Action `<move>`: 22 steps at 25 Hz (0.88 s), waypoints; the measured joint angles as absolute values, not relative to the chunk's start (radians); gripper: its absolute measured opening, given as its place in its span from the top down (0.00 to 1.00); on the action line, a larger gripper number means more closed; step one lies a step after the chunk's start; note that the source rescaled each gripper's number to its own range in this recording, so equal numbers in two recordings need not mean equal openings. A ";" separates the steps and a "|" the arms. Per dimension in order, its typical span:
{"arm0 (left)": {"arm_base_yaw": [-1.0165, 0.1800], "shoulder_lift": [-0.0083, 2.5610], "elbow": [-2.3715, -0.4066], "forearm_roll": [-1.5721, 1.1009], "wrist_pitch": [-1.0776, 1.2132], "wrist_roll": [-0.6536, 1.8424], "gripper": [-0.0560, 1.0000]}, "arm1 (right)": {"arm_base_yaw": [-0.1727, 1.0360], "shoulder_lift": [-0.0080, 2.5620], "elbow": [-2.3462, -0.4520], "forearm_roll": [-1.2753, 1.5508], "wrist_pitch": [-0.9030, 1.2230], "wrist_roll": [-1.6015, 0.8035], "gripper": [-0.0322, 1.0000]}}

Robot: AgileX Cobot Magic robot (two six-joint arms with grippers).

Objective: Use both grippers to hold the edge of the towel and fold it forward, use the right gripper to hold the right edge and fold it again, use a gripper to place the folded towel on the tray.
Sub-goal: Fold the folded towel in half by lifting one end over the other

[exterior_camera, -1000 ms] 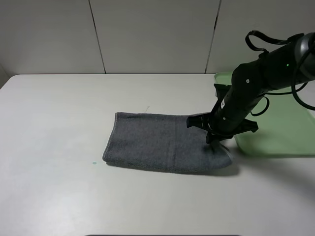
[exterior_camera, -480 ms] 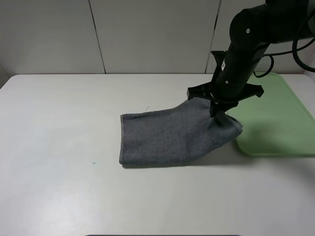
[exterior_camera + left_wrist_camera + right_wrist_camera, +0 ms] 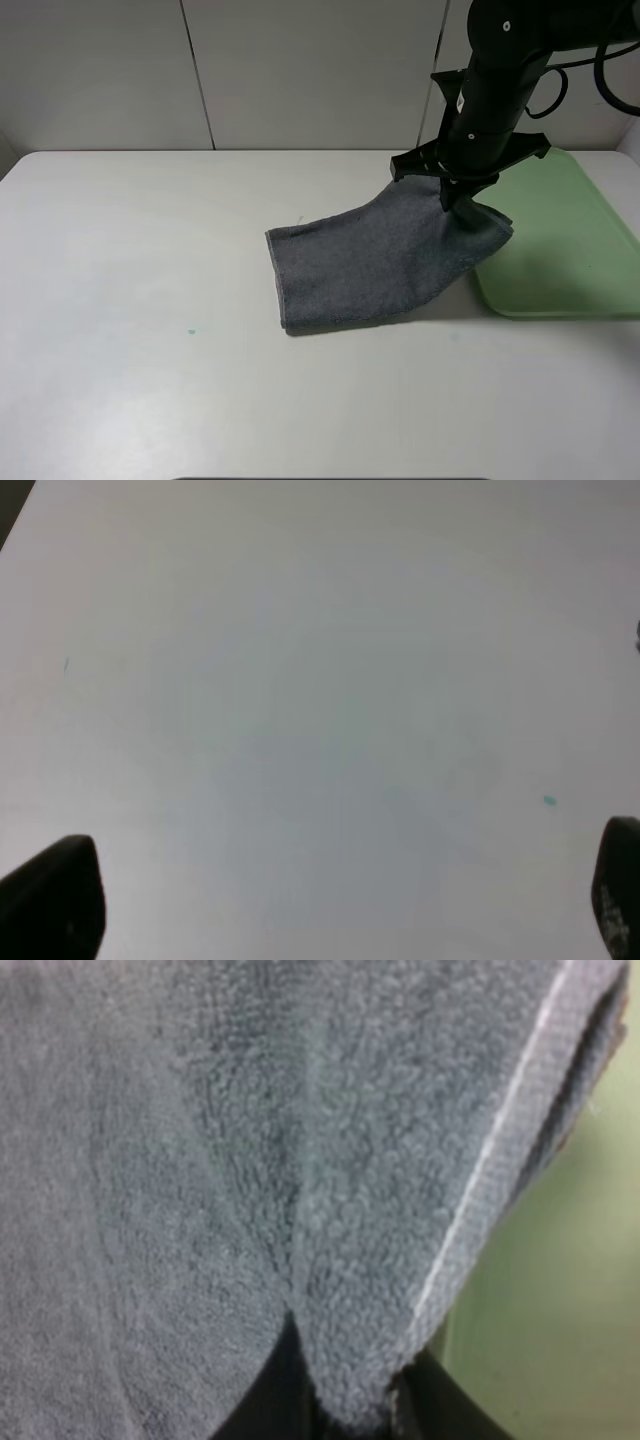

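The folded dark grey towel (image 3: 375, 262) hangs by its right end from my right gripper (image 3: 458, 200), which is shut on it above the table. Its left part still drags on the table. In the right wrist view the towel (image 3: 250, 1160) fills the picture, its pale hem running along one side and the black fingers (image 3: 300, 1400) pinching its edge. The pale green tray (image 3: 565, 245) lies just right of the lifted end, and a strip of the tray (image 3: 545, 1290) shows past the hem. My left gripper (image 3: 330, 900) stands open over bare table, out of the high view.
The white table (image 3: 130, 300) stretches left and in front of the towel. A small green speck (image 3: 191, 332) marks it at the left. A pale panelled wall stands behind the table.
My right gripper has risen and moved back and right with the towel's right end. The towel has been dragged to the right along the table, toward the tray.
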State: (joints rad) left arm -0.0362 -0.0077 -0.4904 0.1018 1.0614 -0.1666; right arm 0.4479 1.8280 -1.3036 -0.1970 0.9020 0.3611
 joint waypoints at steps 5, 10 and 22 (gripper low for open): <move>-0.036 -0.008 -0.490 0.102 1.061 -0.167 0.02 | 0.503 1.832 -1.304 -0.198 0.904 0.352 0.89; -0.036 -0.008 -0.490 0.102 1.061 -0.167 0.02 | 0.573 1.870 -1.305 -0.195 0.900 0.353 0.89; -0.036 -0.008 -0.490 0.102 1.061 -0.167 0.02 | 0.650 1.883 -1.305 -0.159 0.862 0.420 0.89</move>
